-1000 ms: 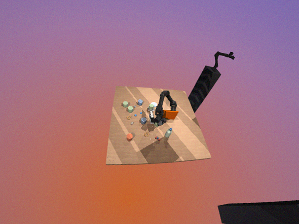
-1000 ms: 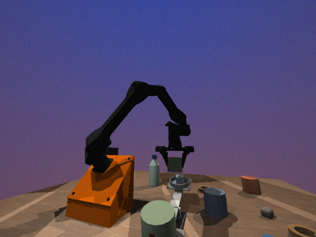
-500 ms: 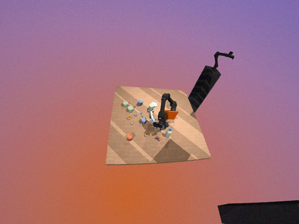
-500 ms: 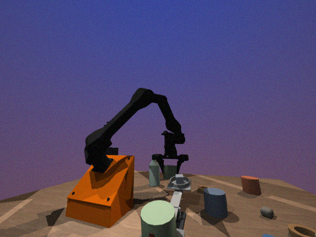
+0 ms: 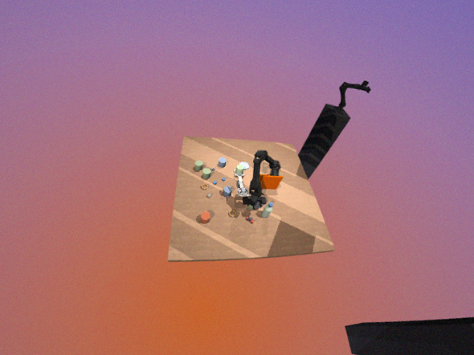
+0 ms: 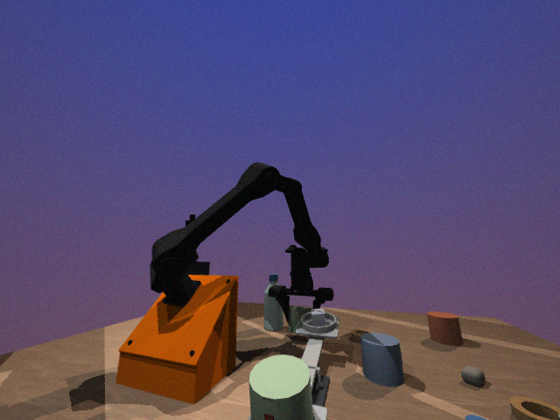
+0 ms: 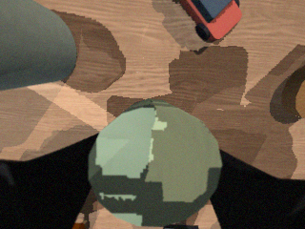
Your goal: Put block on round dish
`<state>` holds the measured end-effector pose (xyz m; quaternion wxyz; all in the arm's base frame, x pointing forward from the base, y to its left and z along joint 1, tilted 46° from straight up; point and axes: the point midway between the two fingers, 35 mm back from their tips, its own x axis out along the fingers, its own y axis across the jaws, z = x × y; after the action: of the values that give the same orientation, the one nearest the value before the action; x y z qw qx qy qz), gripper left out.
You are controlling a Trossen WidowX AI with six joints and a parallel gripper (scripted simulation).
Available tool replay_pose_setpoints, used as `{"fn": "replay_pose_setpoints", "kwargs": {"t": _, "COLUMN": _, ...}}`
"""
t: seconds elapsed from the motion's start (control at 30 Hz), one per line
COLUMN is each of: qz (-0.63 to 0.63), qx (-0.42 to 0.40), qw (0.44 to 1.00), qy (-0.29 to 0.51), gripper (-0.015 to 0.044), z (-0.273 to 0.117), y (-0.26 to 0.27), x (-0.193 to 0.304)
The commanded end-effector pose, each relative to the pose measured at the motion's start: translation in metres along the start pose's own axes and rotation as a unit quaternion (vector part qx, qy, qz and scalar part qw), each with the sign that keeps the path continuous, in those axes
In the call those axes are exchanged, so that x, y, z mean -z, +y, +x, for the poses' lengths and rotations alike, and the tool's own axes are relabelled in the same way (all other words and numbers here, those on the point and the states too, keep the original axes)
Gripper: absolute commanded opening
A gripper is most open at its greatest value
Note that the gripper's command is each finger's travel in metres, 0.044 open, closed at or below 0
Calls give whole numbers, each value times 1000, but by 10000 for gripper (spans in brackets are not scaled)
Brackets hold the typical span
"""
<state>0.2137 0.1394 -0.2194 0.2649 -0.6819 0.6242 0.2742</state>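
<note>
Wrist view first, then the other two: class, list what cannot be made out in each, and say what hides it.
- Wrist: the cup in the tool fills the middle, hiding the fingertips and whatever lies under it. The toy car is cut off by the top edge.
- Exterior: that cup is partly behind the pan. The near cup is cut by the bottom edge.
- Top: items near the arm are too small to identify.
</note>
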Motion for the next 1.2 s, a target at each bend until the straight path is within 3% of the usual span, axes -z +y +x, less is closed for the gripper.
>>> {"fn": "replay_pose_setpoints", "kwargs": {"t": 0.0, "qz": 0, "qx": 7, "qw": 1000, "qy": -3, "gripper": 0, "z": 1, "y": -3, "x": -1}}
{"fn": "replay_pose_setpoints", "kwargs": {"t": 0.33, "qz": 0, "qx": 7, "qw": 1000, "qy": -2, "gripper": 0, "z": 18, "y": -3, "x": -1}}
{"fn": "replay_pose_setpoints", "kwargs": {"t": 0.9, "qz": 1, "qx": 4, "qw": 1000, "qy": -3, "gripper": 440, "z": 6, "y": -3, "x": -1}}
{"fn": "replay_pose_setpoints", "kwargs": {"t": 1.03, "qz": 0, "qx": 6, "qw": 1000, "qy": -4, "gripper": 440, "z": -34, "y": -2, "x": -1}}
{"fn": "replay_pose_setpoints", "kwargs": {"t": 1.17, "qz": 0, "qx": 6, "qw": 1000, "qy": -4, "gripper": 440, "z": -41, "y": -2, "x": -1}}
